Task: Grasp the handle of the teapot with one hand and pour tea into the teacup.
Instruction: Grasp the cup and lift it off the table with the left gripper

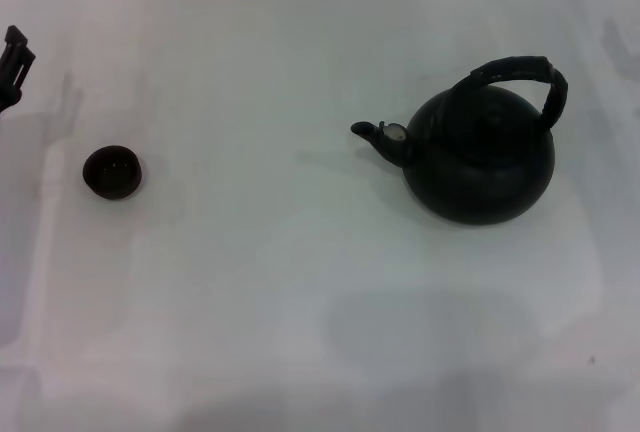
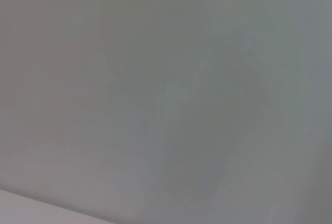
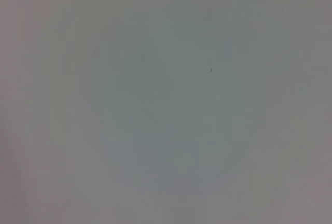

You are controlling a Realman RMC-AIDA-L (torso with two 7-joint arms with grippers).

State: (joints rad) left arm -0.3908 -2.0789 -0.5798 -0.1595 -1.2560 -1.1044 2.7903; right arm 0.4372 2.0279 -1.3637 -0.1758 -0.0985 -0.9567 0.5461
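White table (image 1: pixel 300 332), teapot (image 1: pixel 480 157), teacup (image 1: pixel 111 172) apart.

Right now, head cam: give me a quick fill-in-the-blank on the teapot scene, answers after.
1. The teapot has its spout aimed toward the ____.
2. The handle arches over the pot with ____ claw on it.
3. The teacup sits on the robot's ____ side of the table.
4. The only claw in view is the ____ claw, at the picture's edge.

Answers: teacup; no; left; left
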